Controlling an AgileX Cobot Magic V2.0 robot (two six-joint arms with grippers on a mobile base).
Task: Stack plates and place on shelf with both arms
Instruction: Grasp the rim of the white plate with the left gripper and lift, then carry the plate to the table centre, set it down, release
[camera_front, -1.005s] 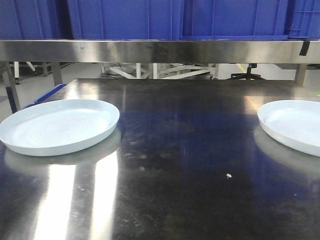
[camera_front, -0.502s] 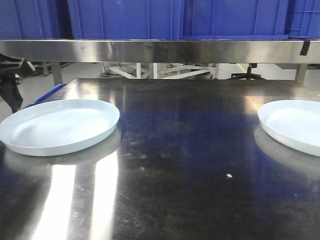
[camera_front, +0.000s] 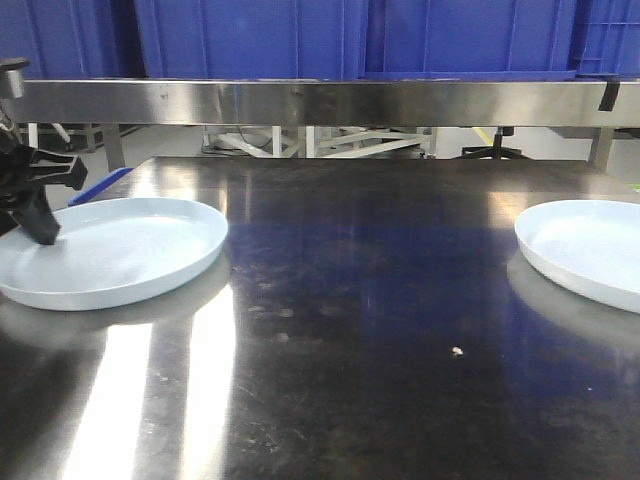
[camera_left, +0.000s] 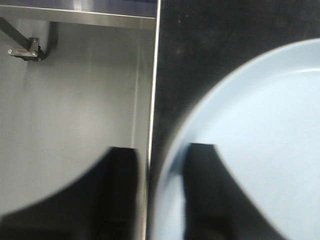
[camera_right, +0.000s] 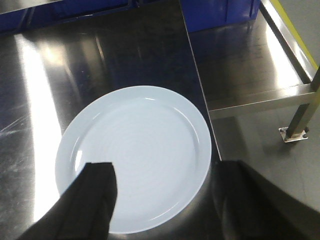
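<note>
We have stacked nothing yet: our left gripper (camera_left: 160, 165), jaws apart, straddles the rim of the left plate (camera_front: 120, 250) at the table (camera_front: 380, 300) left edge; our right gripper (camera_right: 165, 167) hangs wide over the right plate (camera_right: 135, 150)

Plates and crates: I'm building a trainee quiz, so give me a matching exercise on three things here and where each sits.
1 left plate; 2 right plate; 3 blue crates.
a on the steel shelf; b under the open right gripper; c rim between the fingers of the open left gripper.
Pairs: 1-c, 2-b, 3-a.
</note>
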